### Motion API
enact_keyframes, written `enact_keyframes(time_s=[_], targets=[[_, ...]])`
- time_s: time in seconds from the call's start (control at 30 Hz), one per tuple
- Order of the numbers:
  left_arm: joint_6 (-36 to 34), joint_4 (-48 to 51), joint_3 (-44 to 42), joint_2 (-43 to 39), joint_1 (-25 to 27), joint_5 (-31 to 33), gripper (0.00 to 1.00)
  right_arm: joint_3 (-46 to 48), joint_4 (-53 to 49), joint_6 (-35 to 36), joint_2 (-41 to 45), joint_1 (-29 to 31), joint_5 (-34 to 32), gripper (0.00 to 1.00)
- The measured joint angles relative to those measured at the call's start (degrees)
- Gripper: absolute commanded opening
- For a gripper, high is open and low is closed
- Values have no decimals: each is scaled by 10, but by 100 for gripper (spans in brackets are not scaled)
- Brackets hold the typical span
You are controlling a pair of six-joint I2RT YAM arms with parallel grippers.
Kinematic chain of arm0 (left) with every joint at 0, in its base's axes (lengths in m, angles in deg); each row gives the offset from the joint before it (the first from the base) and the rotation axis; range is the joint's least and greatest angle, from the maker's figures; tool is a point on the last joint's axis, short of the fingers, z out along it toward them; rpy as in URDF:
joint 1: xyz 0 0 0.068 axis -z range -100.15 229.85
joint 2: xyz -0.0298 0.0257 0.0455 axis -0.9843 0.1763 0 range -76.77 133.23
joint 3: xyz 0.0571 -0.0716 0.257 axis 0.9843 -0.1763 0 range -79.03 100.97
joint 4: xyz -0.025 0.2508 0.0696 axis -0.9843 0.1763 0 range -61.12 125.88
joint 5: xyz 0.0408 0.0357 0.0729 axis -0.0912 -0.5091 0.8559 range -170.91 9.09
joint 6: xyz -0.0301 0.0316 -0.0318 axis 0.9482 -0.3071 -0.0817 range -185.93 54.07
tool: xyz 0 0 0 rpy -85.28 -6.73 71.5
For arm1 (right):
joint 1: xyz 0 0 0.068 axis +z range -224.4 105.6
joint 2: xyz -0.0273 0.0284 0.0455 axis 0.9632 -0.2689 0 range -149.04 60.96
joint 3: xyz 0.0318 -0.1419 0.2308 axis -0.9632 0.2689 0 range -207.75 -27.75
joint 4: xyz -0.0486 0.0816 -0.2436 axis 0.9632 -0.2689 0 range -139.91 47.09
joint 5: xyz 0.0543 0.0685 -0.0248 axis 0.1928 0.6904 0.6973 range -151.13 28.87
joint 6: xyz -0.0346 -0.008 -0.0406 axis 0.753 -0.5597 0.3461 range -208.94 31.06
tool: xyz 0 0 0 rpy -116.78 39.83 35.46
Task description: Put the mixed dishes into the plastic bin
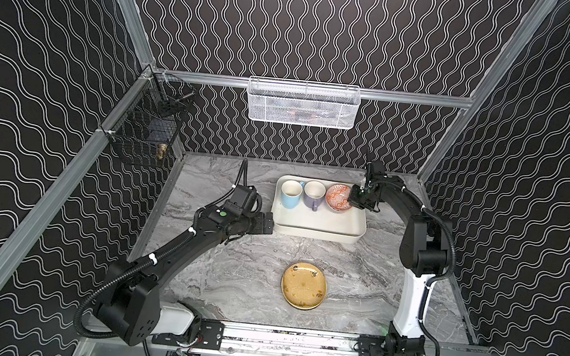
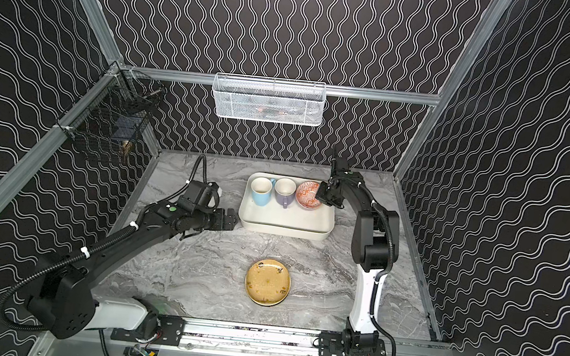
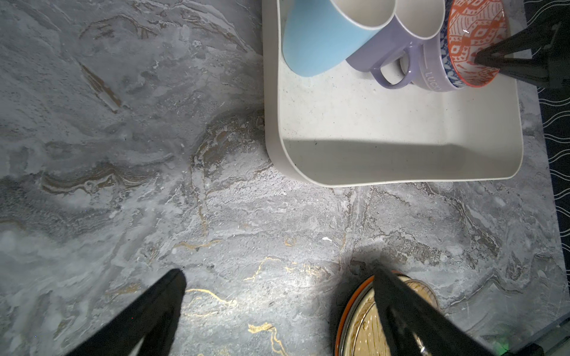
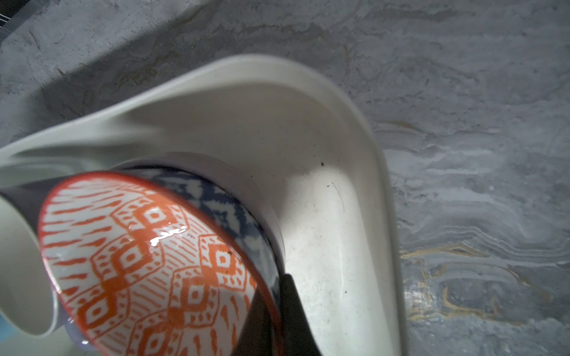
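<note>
Round mustard ceramic plate [image 1: 303, 286] waits by the desk's [image 1: 232, 270] front edge. Light-blue mug [image 1: 291, 193] and lilac mug [image 1: 314, 194] stand inside the shallow cream plastic bin [image 1: 317, 233]; right gripper [image 1: 351, 200] pinches orange-patterned bowl [image 1: 337, 196] there, left gripper [image 1: 269, 223] spread, empty.

Mugs [image 1: 290, 195] x2, bowls [image 1: 337, 197] x2, bin [image 1: 321, 234] x1, plates [image 1: 304, 286] min. 2 stacked, wire baskets [image 1: 301, 103] x2.

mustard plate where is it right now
In both top views the mustard plate lies on the marble table at front centre, outside the plastic bin and nearer the camera.
</note>
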State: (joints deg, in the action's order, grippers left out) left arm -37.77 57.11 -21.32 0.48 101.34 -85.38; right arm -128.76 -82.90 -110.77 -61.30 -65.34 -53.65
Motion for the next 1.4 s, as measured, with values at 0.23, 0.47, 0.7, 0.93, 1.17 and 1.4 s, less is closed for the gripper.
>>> enact_keyframes(time_s=[0.23,0.47,0.7,0.93,1.17,1.4], targets=[[0,0,0,1,-3,0,99,1,8,2,5,2,10,29],[0,0,0,2,-5,-2,99,8,18,2,16,2,17,29],[0,0,0,1,-5,-2,99,17,31,-12,10,1,36,8],[0,0,0,0,-6,-2,99,20,37,-23,11,0,54,19],[0,0,0,-3,-6,-2,99,13,36,-24,14,0,54,34],[0,0,0,-5,-6,-2,99,-8,34,-23,-3,0,54,34]])
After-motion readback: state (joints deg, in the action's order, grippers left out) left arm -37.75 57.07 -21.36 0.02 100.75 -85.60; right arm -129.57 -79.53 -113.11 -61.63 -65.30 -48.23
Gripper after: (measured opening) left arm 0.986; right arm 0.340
